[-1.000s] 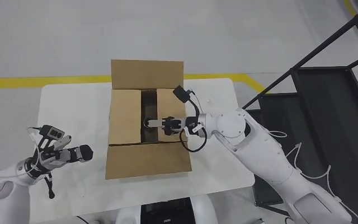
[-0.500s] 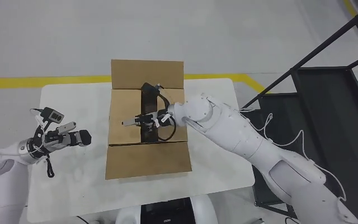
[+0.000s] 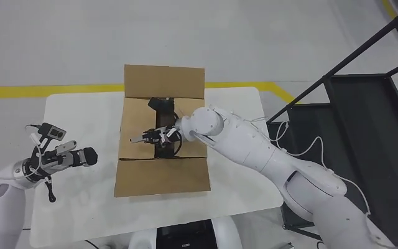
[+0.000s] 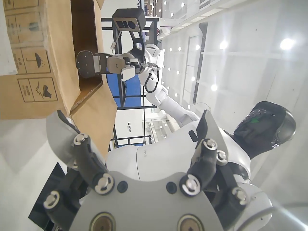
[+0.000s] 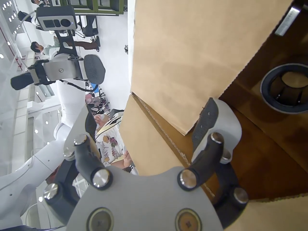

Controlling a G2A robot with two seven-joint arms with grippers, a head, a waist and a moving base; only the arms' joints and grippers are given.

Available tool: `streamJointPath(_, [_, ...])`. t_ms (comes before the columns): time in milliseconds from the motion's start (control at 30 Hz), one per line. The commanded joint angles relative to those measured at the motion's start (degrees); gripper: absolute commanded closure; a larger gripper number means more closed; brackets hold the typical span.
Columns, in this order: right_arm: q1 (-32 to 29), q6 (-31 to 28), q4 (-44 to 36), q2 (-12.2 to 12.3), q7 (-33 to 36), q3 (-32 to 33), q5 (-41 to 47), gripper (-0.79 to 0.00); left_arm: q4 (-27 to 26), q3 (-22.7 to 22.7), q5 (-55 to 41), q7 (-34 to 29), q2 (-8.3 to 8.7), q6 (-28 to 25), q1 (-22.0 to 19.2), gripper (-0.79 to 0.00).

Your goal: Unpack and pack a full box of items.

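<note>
The cardboard box (image 3: 158,177) stands mid-table with its flaps spread out. My right gripper (image 3: 135,139) reaches across the opening to the flap on the side of the left arm. It is open, and the corner of that flap (image 5: 182,49) lies between its fingers (image 5: 216,121). A black ring-shaped item (image 5: 286,88) and a silvery piece (image 5: 287,21) rest inside the box. My left gripper (image 3: 89,155) hovers over the table's left end, apart from the box (image 4: 28,37). It stands open (image 4: 133,126) and holds nothing.
The white table (image 3: 81,205) has bare room to the left of the box and in front of it. A black metal staircase (image 3: 354,112) stands off the table's right end. A yellow floor line (image 3: 62,90) runs behind the table.
My right gripper has swept leftward across the box opening onto the left flap. The left arm has drawn back slightly toward the table's left edge.
</note>
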Motion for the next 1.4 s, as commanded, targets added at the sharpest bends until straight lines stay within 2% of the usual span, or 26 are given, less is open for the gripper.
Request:
streamJointPath(0, [-0.12,0.33,-0.22,0.08,0.11,0.56,-0.63,-0.785,-0.43,-0.25,-0.60,0.00,0.25,-0.07,1.03,-0.785])
streamJointPath(400, [-4.00,2.88,-2.17,1.34,-0.15,4.98,-2.57,-0.785,-1.57,-0.41,-3.89,0.00,0.90,-0.70,4.10,-0.785])
streamJointPath(733, [-4.12,-0.20,2.07,-1.76,-1.35,3.18,1.33,-0.785,-1.81,-0.50,-5.50,0.00,1.20,-0.78,5.16,-0.785])
streamJointPath(933, [-3.15,-5.21,4.47,-3.73,-1.53,3.34,4.57,-0.785,-2.25,-0.95,-7.04,0.00,1.46,-0.45,5.83,-0.785])
streamJointPath(1100, [-3.33,-10.46,2.57,-3.86,-2.32,6.36,6.62,-0.785,-2.90,-1.57,-8.23,0.00,1.71,-0.39,6.39,-0.785])
streamJointPath(1233, [-3.69,-11.98,-0.20,-3.81,-2.40,8.00,6.68,-0.785,-3.51,-1.39,-9.55,0.00,1.79,-0.26,6.73,-0.785])
streamJointPath(1367, [-2.80,-12.12,-1.32,-4.88,-2.87,7.29,7.05,-0.785,-2.73,-1.48,-9.51,0.42,1.82,-0.91,6.67,-0.785])
